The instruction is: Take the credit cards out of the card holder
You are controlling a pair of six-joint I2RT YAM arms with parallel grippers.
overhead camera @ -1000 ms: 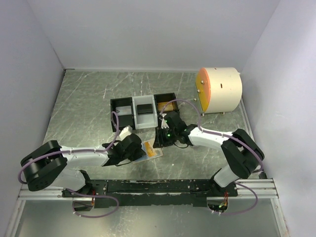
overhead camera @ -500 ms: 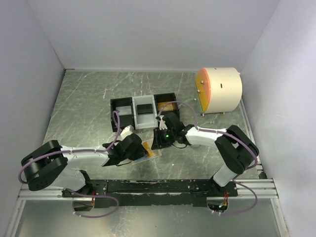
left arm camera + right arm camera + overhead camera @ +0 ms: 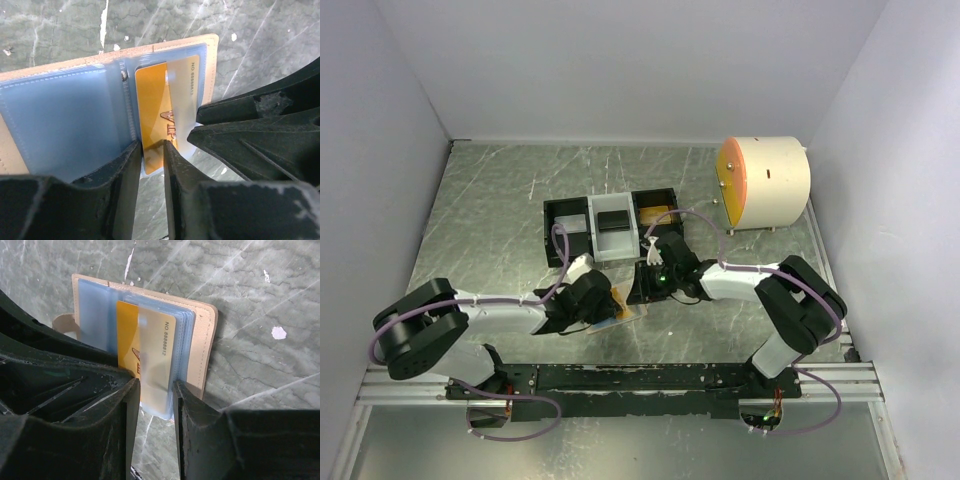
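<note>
- Tabletop [image 3: 490, 220]: grey, marbled, walled in on three sides by pale panels. It carries everything listed below.
- Drum [image 3: 770, 185]: a white cylinder lying on its side with an orange end face, in the far right corner and well apart from the work.
- Left arm [image 3: 500, 318]: I see it stretched low from the near left, reaching in towards the centre.
- Right arm [image 3: 740, 280]: it is bent in from the near right, and its wrist meets the left one over the wallet.
- Tray [image 3: 566, 203]: three compartments, black, white and black, set mid-table just beyond both wrists.
- Card holder [image 3: 65, 125]: it lies open and flat on the tabletop just in front of the tray, between the two wrists. The pale blue slotted faces are up and the tan border shows round the edge.
- Left jaws: a narrow gap apart, with the tips down at the near edge of the card holder. A strip of gold shows in the gap. I cannot tell whether they pinch it or only rest there.
- Right jaws: also narrowly parted, at the same slot from the opposite side. I cannot tell whether they have a grip.
- Gold card [image 3: 155, 105]: seated in a clear slot of the card holder beside the fold, with "VIP" lettering and a printed number visible.
- Black card [image 3: 613, 221]: in the tray's white middle compartment.
- Gold piece [image 3: 657, 212]: in the tray's right compartment, mostly hidden. I cannot tell whether it is a card.
</note>
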